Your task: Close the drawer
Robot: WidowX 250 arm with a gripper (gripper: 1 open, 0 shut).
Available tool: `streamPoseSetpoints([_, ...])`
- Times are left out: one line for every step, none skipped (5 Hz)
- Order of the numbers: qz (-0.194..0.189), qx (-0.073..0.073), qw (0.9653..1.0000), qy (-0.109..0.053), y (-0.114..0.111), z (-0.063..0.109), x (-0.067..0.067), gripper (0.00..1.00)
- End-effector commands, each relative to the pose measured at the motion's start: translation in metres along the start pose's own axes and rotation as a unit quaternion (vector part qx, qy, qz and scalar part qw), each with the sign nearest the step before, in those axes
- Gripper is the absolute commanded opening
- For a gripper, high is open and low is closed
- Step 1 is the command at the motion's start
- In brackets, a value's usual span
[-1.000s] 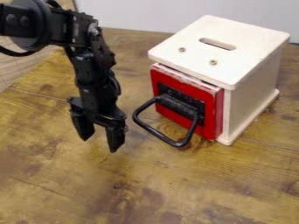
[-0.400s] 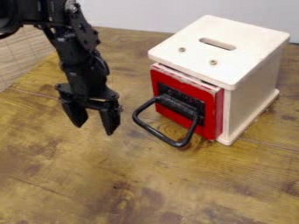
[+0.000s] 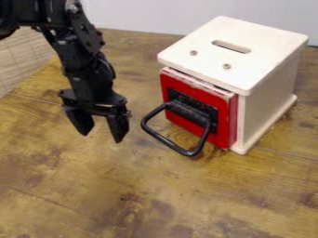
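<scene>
The red drawer [image 3: 225, 105] sits in the front of a small cream box [image 3: 246, 58] on a wooden table, its black loop handle [image 3: 178, 130] jutting out over the boards toward the robot. The box stands upright on the table [image 3: 137, 189], with a slot and two round metal fittings on its top. To the left of the handle, well apart from it, a black robot arm reaches down from the upper left corner, the two fingers of its gripper [image 3: 102, 127] spread apart with a gap between them and nothing held. The tabletop is brown, with visible grain and darker knots toward the right. At the left edge lies a paler, ribbed surface [image 3: 25, 58]; a grayish strip crosses the top right, behind the box. Compared with the picture taken a second ago, the gripper is a little higher in the view and slightly farther from the handle, while drawer and box have stayed put.
</scene>
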State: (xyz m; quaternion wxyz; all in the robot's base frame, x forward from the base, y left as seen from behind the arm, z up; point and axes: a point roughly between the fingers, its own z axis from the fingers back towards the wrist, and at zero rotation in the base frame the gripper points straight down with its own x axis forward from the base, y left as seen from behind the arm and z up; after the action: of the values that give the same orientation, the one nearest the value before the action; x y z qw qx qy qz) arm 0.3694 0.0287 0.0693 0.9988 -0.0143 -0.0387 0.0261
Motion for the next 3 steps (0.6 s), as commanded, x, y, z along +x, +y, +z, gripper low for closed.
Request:
streamPoseSetpoints([0.002, -0.002, 0.9988, -0.050, -0.0013, 0.0323, 0.0069, 1.00])
streamPoseSetpoints([0.005, -0.004, 0.9986, -0.052, -0.0009, 0.0340, 0.0070, 1.00])
streamPoseSetpoints([0.007, -0.007, 0.9985, -0.055, -0.0007, 0.0354, 0.0067, 1.00])
